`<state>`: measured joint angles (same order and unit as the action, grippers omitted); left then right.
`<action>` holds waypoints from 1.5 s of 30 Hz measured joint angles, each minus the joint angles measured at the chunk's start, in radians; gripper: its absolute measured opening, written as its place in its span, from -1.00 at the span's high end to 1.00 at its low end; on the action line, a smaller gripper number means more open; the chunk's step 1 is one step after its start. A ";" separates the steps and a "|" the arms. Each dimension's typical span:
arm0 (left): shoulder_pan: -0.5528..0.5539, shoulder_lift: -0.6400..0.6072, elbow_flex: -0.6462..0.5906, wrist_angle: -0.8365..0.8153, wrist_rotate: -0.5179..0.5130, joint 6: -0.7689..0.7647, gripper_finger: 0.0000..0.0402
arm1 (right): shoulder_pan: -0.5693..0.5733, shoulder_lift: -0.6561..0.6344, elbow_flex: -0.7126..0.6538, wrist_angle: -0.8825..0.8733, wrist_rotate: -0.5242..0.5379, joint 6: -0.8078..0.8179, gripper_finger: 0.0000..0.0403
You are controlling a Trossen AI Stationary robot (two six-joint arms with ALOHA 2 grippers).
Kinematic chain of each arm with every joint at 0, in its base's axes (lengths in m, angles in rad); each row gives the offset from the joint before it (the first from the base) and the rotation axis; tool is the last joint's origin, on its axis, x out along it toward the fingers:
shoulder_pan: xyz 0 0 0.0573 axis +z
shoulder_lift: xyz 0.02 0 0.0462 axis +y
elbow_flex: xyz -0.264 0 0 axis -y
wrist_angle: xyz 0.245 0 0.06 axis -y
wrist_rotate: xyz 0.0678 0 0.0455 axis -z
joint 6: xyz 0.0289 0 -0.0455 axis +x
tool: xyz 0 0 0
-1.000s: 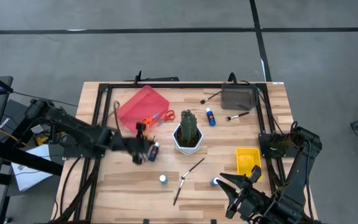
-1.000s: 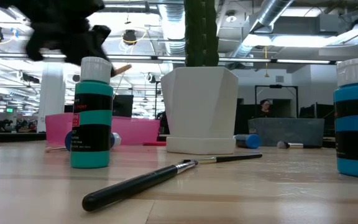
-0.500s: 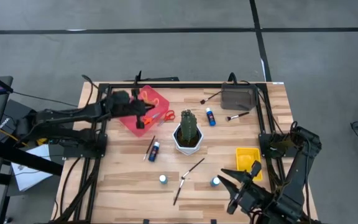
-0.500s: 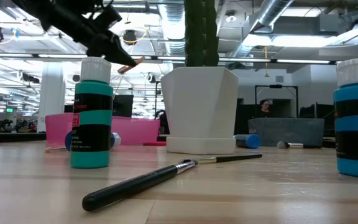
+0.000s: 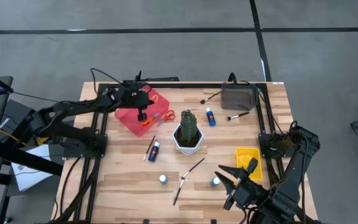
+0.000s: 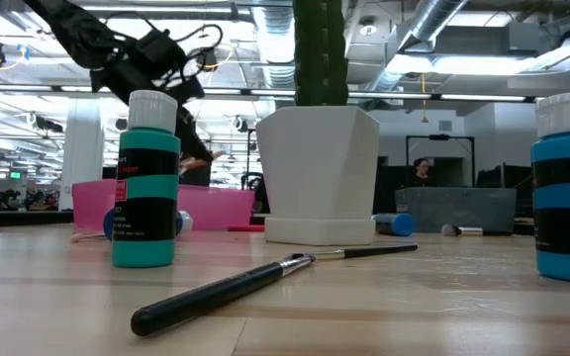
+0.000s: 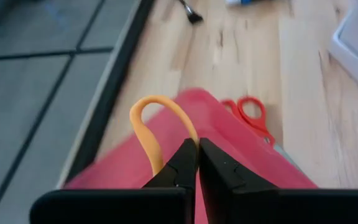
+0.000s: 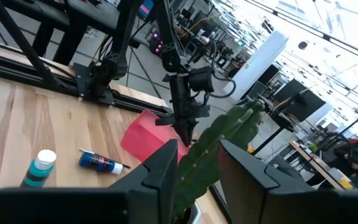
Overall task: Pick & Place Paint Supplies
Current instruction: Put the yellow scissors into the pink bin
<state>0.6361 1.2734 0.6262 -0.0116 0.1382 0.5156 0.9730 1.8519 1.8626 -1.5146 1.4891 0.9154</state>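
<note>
My left gripper (image 5: 143, 116) hangs over the pink tray (image 5: 129, 112) at the far left, shut on a thin orange loop (image 7: 146, 127). A red-orange pair of scissors (image 5: 165, 116) lies at the tray's right edge. One blue bottle (image 5: 155, 149) lies on its side. Two teal bottles (image 5: 163, 179) (image 5: 215, 182) stand near the front. Dark brushes (image 5: 188, 174) lie between them. My right gripper (image 5: 224, 185) is open, held level above the table's near right, with nothing between its fingers. My left gripper pinches the orange loop (image 7: 188, 138) between its two shut fingers, right at their tips. The fingers slant down from the table's left. The loop arches up beside the fingers, clear of the tray.
A cactus in a white pot (image 5: 188, 132) stands mid-table. Beyond it lie another blue bottle (image 5: 210, 116), a grey box (image 5: 238, 96) with two brushes (image 5: 237, 115) beside it, and a yellow box (image 5: 247, 160) at the right. A black frame (image 5: 166, 86) rims the far edge.
My left gripper has swung from beside the lying blue bottle toward the table's far edge and now hangs over the pink tray, rolling as it went. It then sank closer to the tray, staying shut on the orange loop.
</note>
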 joint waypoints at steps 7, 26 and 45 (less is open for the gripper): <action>0.008 0.048 0.000 -0.008 -0.008 -0.001 1.00 | -0.001 0.000 0.000 -0.004 -0.008 0.020 0.46; 0.026 0.097 -0.103 0.045 0.001 -0.084 1.00 | -0.001 0.000 0.000 0.008 -0.024 0.065 0.46; 0.026 0.097 -0.118 0.059 0.024 -0.132 1.00 | -0.008 0.000 0.000 0.008 -0.025 0.062 0.46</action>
<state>0.6617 1.3701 0.5084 0.0473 0.1626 0.3836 0.9649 1.8519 1.8626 -1.5070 1.4639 0.9771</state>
